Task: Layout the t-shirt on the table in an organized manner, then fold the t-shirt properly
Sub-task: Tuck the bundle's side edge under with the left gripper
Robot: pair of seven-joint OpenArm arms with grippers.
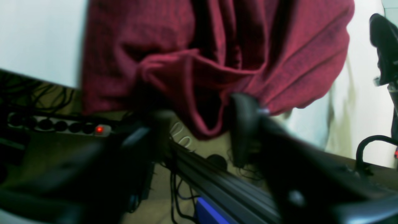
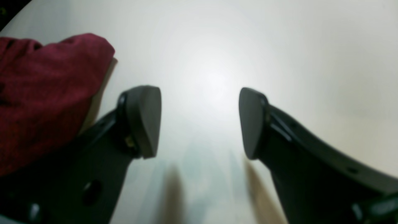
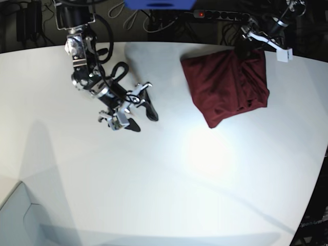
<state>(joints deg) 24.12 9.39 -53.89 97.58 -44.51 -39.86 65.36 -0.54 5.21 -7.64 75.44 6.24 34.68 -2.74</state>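
The dark maroon t-shirt [image 3: 225,87] lies bunched in a rough square at the back right of the white table [image 3: 169,195]. My left gripper [image 3: 246,45] hovers at the shirt's far edge by the table's rim. In the left wrist view its jaws stand apart, and a hanging fold of the t-shirt [image 1: 217,62] droops between them, loose from both fingers, so the left gripper [image 1: 199,124] is open. My right gripper [image 3: 138,115] is open over bare table, well left of the shirt. A corner of the t-shirt [image 2: 46,93] shows at the left of the right wrist view.
A power strip [image 3: 220,15] with a lit red switch and tangled cables lie behind the table's far edge; the power strip [image 1: 59,126] also shows in the left wrist view. A blue object [image 3: 159,4] sits at the top. The table's curved edge runs down the right side.
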